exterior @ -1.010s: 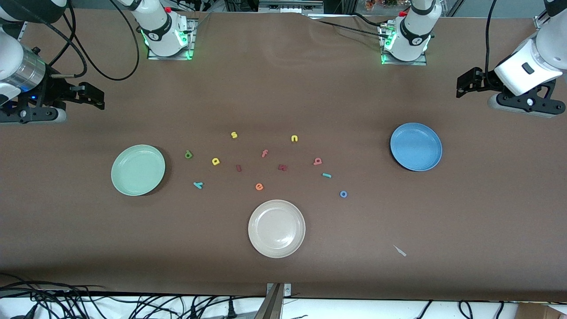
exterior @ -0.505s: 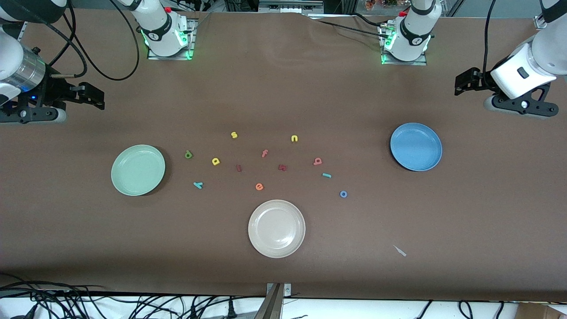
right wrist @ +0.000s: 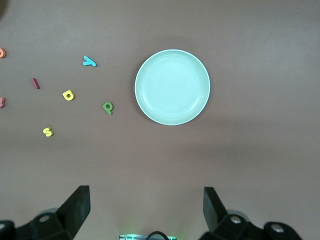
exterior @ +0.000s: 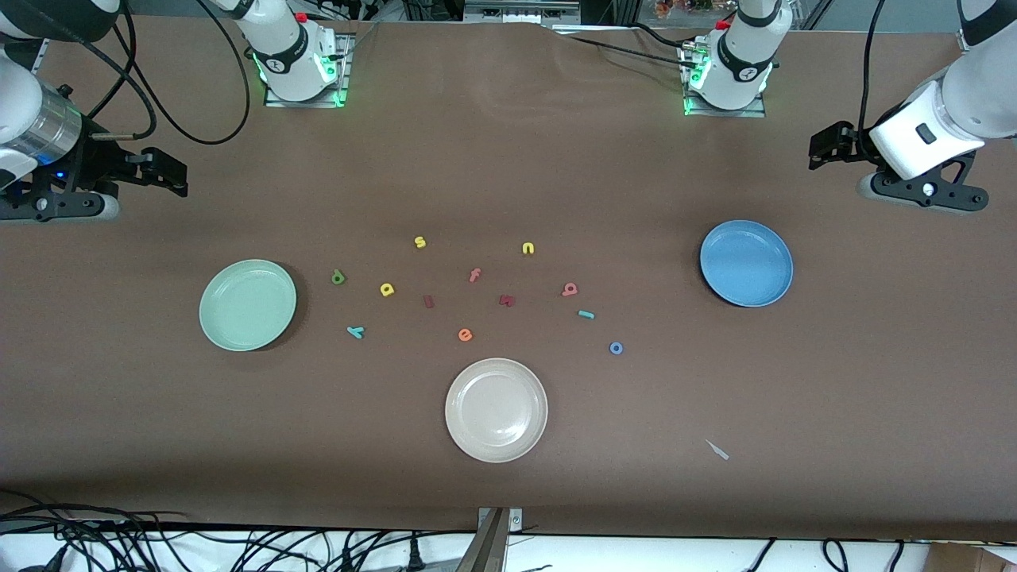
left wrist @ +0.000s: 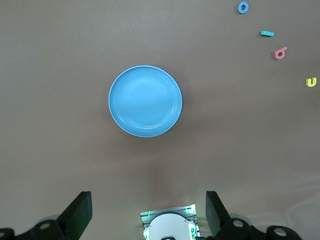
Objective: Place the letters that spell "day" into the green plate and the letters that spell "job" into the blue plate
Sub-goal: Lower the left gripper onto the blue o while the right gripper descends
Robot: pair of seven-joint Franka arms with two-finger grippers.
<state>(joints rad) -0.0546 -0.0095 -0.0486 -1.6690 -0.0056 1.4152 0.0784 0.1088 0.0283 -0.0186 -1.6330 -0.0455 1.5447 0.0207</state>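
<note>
We see both wrist views cut off the left gripper [left wrist: 147, 212] and right gripper [right wrist: 145, 210] at the frame's edge, only the spread fingers showing. In the right wrist view, two letters sit half-cropped at the edge, too little to read.

Only the left arm moved: its left gripper [exterior: 826, 147] drifted from over the bare table at the left arm's end a bit inward toward the table's middle. It was up in the air over the table past the blue plate [exterior: 746, 263], fingers spread wide and empty. The wrist body above it also swung inward and tilted a little during that second.
</note>
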